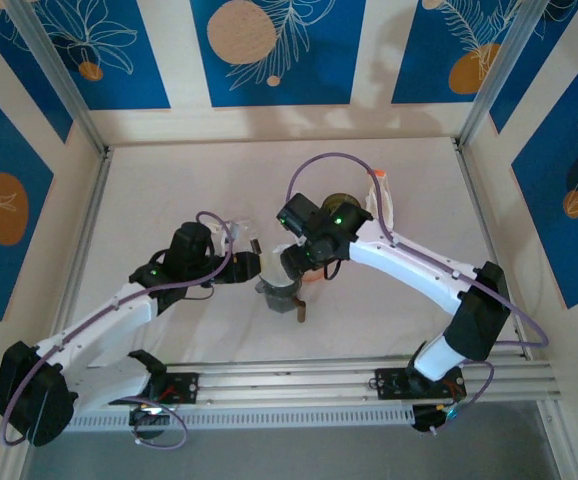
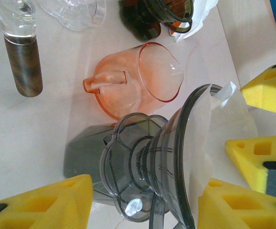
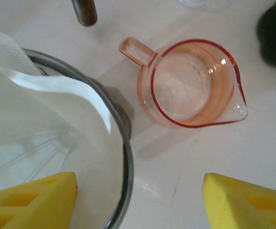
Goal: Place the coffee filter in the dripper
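- Dripper (image 2: 147, 162): smoky grey, near the middle of the counter (image 3: 185, 167), where both arms meet in the overhead view. The pink pitcher (image 3: 193, 86) stands upright just beside it.
- Coffee filter (image 2: 224, 124): the white paper is inside the dripper's mouth and lines the wall that I can see. One edge pokes up past the rim, and the paper looks loose and creased rather than pressed flat.
- Left fingers (image 2: 42, 202): partly open, with the dripper's base and neck between them. One finger looks very close to the cone. I can't tell whether they are clamping it or only bracketing it.
- I also can't tell whether the dripper stands on its base or is tipped. The left wrist camera is rolled, and there is a smoky grey glass server beneath the cone.
- Right fingers (image 3: 33, 200): wide apart and holding nothing that I can make out. One finger is over the paper inside the rim, and the other hangs over bare counter on the pitcher side.
- Progress, my read: the main step looks done, since the filter is in the dripper.
- Left to do, my read: seat the raised edge if it matters, leave the dripper standing level, and back both arms away.
- Risk: the right finger nearest the paper could drag it out when it lifts.
- Also on the counter: a wood-handled clear glass piece (image 2: 23, 67) and a dark vessel (image 2: 152, 19).
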You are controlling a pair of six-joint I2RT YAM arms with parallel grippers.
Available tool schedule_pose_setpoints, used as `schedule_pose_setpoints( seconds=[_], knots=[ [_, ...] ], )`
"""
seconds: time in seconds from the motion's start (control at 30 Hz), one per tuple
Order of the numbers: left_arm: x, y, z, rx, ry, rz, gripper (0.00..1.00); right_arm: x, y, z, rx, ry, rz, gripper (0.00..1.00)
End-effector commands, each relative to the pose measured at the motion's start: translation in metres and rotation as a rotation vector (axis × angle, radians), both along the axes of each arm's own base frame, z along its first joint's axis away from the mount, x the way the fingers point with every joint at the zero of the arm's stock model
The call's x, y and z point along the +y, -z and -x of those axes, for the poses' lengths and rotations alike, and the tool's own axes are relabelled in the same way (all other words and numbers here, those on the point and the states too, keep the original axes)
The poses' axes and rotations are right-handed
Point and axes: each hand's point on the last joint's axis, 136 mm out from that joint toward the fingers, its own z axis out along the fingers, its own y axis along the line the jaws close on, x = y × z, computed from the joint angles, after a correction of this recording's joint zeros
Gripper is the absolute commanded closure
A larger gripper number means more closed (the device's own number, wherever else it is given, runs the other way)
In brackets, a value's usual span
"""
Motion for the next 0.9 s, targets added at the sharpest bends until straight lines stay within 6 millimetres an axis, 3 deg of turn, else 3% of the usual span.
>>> schedule_pose_setpoints(
  seconds=[0.0, 0.2, 0.5, 0.87],
  knots=[
    [0.003, 0.003, 0.003, 0.003, -0.006, -0.031, 0.45, -0.013, -0.006, 0.004, -0.018, 0.036, 0.013, 0.32],
    [0.005, 0.004, 0.003, 0.003, -0.010, -0.040, 0.45, -0.022, -0.009, 0.001, -0.039, 0.058, 0.045, 0.34],
    [0.000, -0.014, 0.002, -0.028, -0.003, 0.016, 0.37, -0.012, -0.039, -0.005, -0.104, 0.062, -0.048, 0.32],
    [0.002, -0.032, 0.003, -0.061, -0.018, 0.045, 0.31, -0.001, -0.057, -0.001, -0.131, 0.060, -0.161, 0.32]
  ],
)
